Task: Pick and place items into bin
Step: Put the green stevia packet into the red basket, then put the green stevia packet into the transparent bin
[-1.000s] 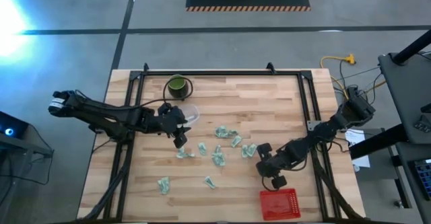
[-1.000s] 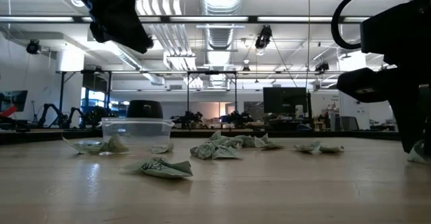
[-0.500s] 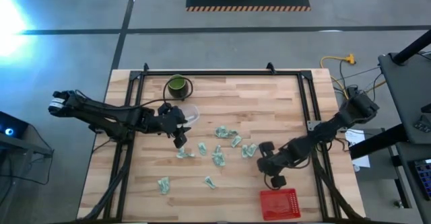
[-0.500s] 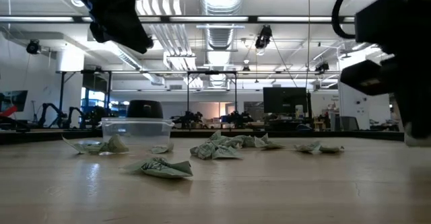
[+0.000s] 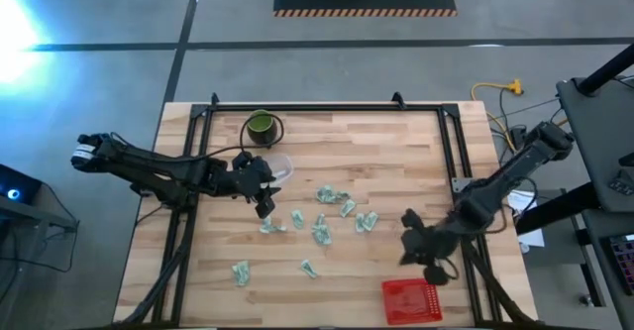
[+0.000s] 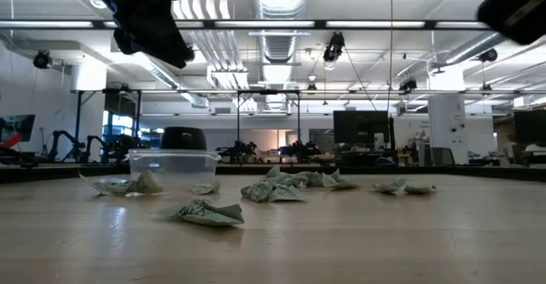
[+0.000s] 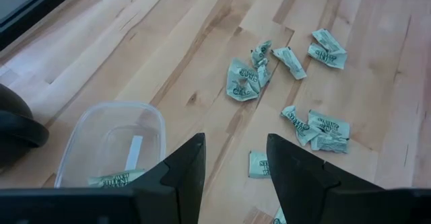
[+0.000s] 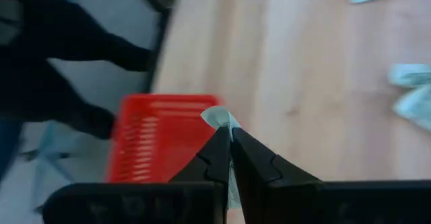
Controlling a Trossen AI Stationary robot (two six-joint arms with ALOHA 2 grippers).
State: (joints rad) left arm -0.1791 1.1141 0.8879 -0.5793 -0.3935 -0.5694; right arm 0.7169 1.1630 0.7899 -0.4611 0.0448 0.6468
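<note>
Several pale green-and-white packets [image 5: 322, 216] lie scattered on the middle of the wooden table and also show in the left wrist view [image 7: 246, 79] and the low view [image 6: 200, 211]. My right gripper [image 5: 416, 246] is raised just beyond the far edge of the red bin [image 5: 411, 298], shut on one packet [image 8: 217, 116]. My left gripper [image 5: 265, 206] hovers open [image 7: 236, 163] near a clear plastic tub [image 7: 111, 143], touching nothing. My right gripper pinches a small packet between its two fingertips [image 8: 219, 146]. The packet's crumpled end [image 8: 217, 116] sticks out past the tips. The packet is lifted clear of the table, with the red bin [image 8: 165, 136] just beyond it.
A dark green cup [image 5: 261, 126] stands near the far edge, with the clear tub [image 5: 280, 166] just in front of it. A black frame [image 5: 327, 105] runs around the tabletop. The red bin sits at the near right corner. Bare wood lies on the near left.
My right gripper has risen, leaving the low view upward, and has moved toward the table's right edge and the red bin. It stays shut on its packet, now lifted clear of the table. My left arm has kept still.
</note>
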